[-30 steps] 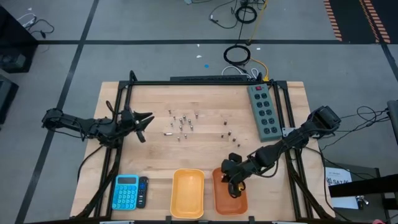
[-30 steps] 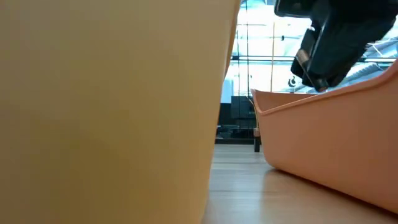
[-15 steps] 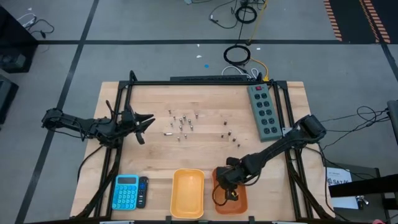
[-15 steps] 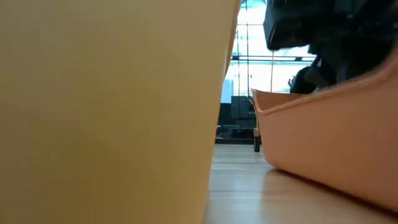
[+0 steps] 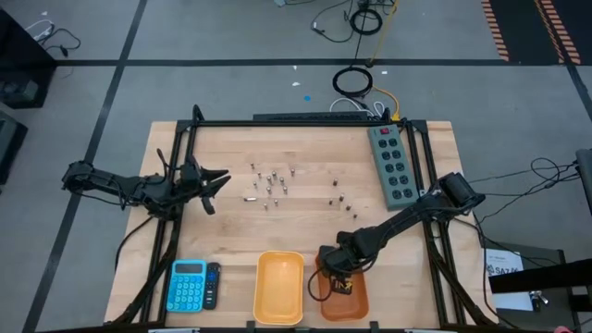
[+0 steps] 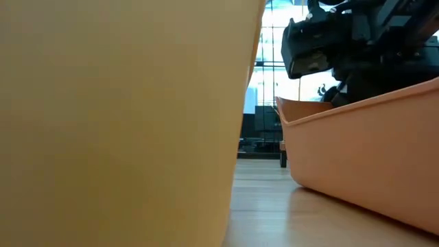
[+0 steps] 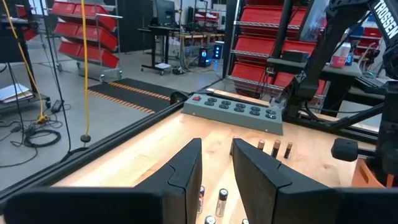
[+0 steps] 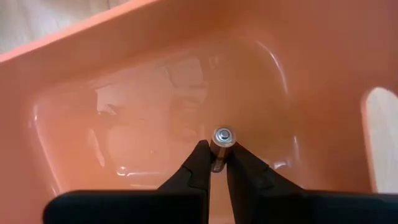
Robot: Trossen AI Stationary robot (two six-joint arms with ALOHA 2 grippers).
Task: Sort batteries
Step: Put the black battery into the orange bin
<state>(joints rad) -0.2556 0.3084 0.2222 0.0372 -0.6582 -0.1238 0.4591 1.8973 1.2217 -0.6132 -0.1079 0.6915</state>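
Note:
Several small batteries [image 5: 270, 182] lie scattered on the wooden table's middle, with a few more [image 5: 340, 197] to their right. My right gripper [image 8: 219, 163] reaches down into the orange bin [image 5: 361, 301] at the near edge and is shut on a silvery battery [image 8: 222, 139]. In the low view the bin's wall [image 6: 363, 165] hides its fingers. My left gripper [image 5: 215, 187] hovers open at the table's left, short of the batteries [image 7: 221, 200]. My right gripper pinches the silvery battery between its two fingertips [image 8: 200, 157], on the side of the cylinder [image 8: 217, 149]. The battery's round end [image 8: 222, 135] faces my wrist camera. It sits inside the orange bin, close over the floor; whether it touches the floor I cannot tell.
A yellow bin [image 5: 278, 287] stands left of the orange one. A blue calculator [image 5: 188, 284] lies at the near left, beside a small dark object [image 5: 213, 282]. The grey power strip [image 5: 392, 165] lies along the far right. A black frame [image 5: 305, 123] borders the table.
My right gripper has gone down into the orange bin, carrying the battery with it. My left arm has kept still.

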